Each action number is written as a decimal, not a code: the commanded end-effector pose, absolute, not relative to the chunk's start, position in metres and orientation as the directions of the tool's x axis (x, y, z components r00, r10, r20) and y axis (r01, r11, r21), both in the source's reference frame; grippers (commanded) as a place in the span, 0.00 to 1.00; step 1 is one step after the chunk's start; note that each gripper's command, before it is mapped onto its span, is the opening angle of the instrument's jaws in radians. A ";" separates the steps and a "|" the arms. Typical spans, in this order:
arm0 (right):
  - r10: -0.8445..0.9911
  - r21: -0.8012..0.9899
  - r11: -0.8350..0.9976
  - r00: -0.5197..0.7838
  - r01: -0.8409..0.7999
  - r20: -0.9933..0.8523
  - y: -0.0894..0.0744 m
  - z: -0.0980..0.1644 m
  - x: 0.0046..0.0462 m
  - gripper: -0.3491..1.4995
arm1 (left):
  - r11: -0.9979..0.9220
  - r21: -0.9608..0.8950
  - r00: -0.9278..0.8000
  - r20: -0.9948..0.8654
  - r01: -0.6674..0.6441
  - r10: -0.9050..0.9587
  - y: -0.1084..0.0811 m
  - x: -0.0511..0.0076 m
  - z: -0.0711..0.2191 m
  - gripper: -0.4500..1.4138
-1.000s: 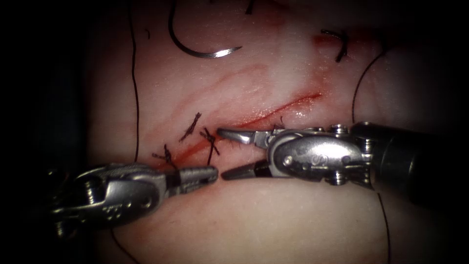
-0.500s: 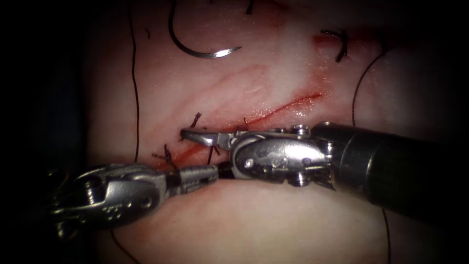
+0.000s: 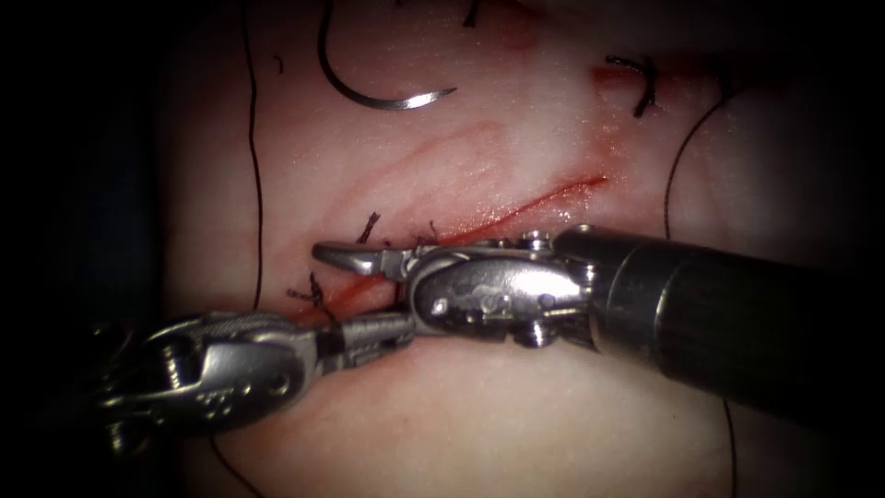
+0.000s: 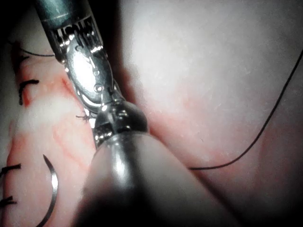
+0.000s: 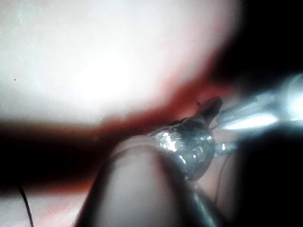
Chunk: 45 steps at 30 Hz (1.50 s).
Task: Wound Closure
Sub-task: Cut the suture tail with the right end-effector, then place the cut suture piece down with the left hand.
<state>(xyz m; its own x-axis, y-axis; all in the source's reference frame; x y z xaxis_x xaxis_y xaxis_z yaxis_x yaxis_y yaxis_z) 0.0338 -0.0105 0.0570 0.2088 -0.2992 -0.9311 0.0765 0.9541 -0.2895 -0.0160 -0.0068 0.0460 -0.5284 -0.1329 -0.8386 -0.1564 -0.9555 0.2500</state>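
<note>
Endoscope view, nearest first: the left tool (image 3: 392, 334) lies low on the left side of the tissue (image 3: 516, 415), its jaws pressed together and pointing right. Whether a strand is pinched between them cannot be told. Its tip touches, or lies just under, the wrist of the right tool (image 3: 355, 277), which reaches in from the right across the lower end of the cut (image 3: 516, 210). The right tool's jaws are spread: the upper jaw lies over the stitches, while the lower one is hidden behind the left tool's tip. Nothing can be seen held between them. Short cut ends of thread (image 3: 369, 226) stand up from the stitches around that upper jaw, and red fluid (image 3: 346, 293) lines the cut there.

Farther back, the cut runs up and to the right, open and red. The thread (image 3: 253, 166) trails down the left side of the tissue, and another stretch curves down the right side behind the right tool's shaft. Farthest away, the needle (image 3: 369, 90) lies free on the tissue surface, left of the cut, held by neither tool and not in the tissue. Another stitch (image 3: 641, 83) sits far right.

Left wrist view: the needle (image 4: 51, 189) rests loose on the tissue beside the stitch ends.
</note>
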 end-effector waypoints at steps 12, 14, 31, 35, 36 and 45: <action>-0.359 -0.327 0.930 0.241 0.166 -0.902 -0.010 0.058 0.0344 0.00 | -0.957 0.249 -0.519 -0.843 -0.149 -0.139 -0.007 -0.0171 0.046 0.05; -0.369 -0.332 0.926 0.248 0.179 -0.896 -0.010 0.058 0.0342 0.00 | -0.957 0.249 -0.518 -0.844 -0.148 -0.139 -0.007 -0.0172 0.046 0.05; -0.227 -0.216 0.974 0.416 0.073 -0.881 -0.007 0.055 0.0230 0.93 | -0.951 0.254 -0.541 -0.833 -0.178 -0.121 -0.001 -0.0136 0.042 0.05; -0.203 -0.205 0.978 0.431 0.042 -0.879 -0.006 0.054 0.0208 0.92 | -0.947 0.245 -0.562 -0.822 -0.209 -0.089 0.004 -0.0117 0.043 0.05; -0.199 -0.205 0.978 0.432 0.033 -0.880 -0.006 0.054 0.0206 0.92 | -0.947 0.239 -0.563 -0.823 -0.214 -0.081 0.004 -0.0117 0.043 0.05; -0.176 -0.193 0.981 0.438 0.005 -0.882 -0.006 0.054 0.0208 0.92 | -0.952 0.163 -0.577 -0.816 -0.258 0.017 0.005 -0.0117 0.051 0.05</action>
<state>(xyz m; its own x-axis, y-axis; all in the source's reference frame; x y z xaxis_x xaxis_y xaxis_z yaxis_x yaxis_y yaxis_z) 0.0200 -0.0068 0.0540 0.4400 -0.1732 -0.8812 0.0057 0.9817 -0.1901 -0.0113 0.0041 0.0512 -0.5808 0.0317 -0.8135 -0.2625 -0.9532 0.1503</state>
